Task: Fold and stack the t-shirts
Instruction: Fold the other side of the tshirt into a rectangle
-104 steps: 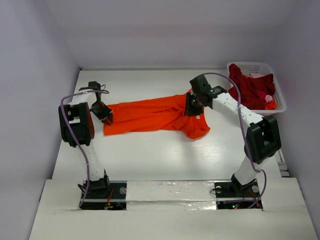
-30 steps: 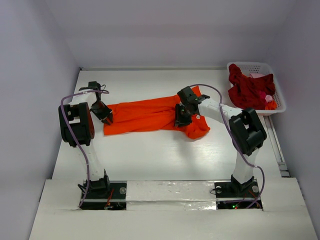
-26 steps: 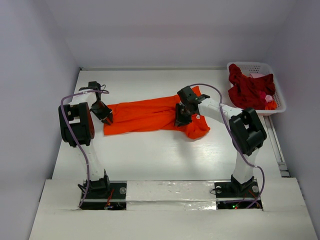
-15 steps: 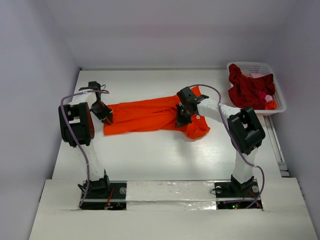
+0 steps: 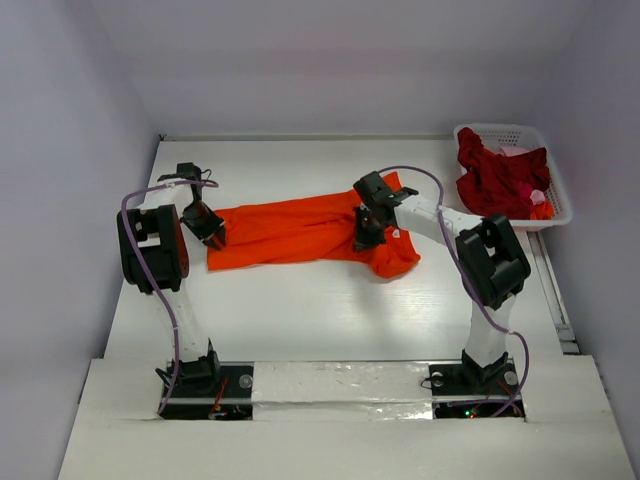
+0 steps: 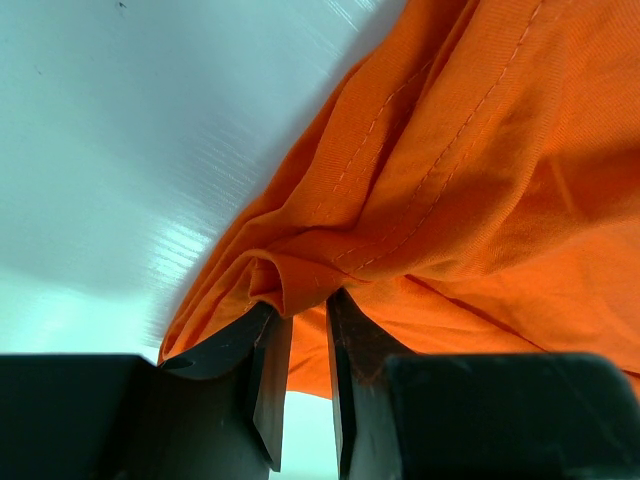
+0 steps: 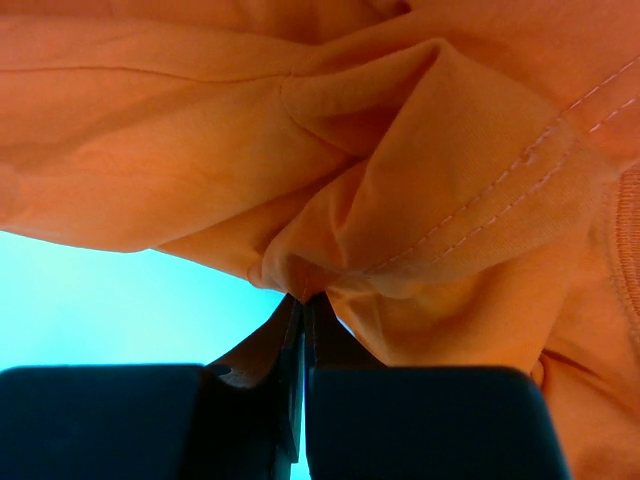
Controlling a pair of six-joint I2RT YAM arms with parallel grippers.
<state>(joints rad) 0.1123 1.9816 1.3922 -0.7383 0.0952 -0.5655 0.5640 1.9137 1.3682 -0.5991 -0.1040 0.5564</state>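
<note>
I see the orange t-shirt [image 5: 300, 232] lying stretched and rumpled on the white bench [image 5: 330, 310], well apart from the white lattice basket [image 5: 562, 208] and level with its near end. The left fingers [image 6: 275, 345] are clamped on a rolled fold of the shirt's stitched edge, at the end farthest from the basket; that fold sits between the two tips in my left wrist view. The right fingers [image 7: 303, 340] are pressed together, with a pucker of orange cloth gathered at their tips, on the bunched end nearer the basket. Double seam stitching runs beside that pinch. Dark red t-shirts [image 5: 500, 175] are heaped inside the basket, spilling over its rim.
</note>
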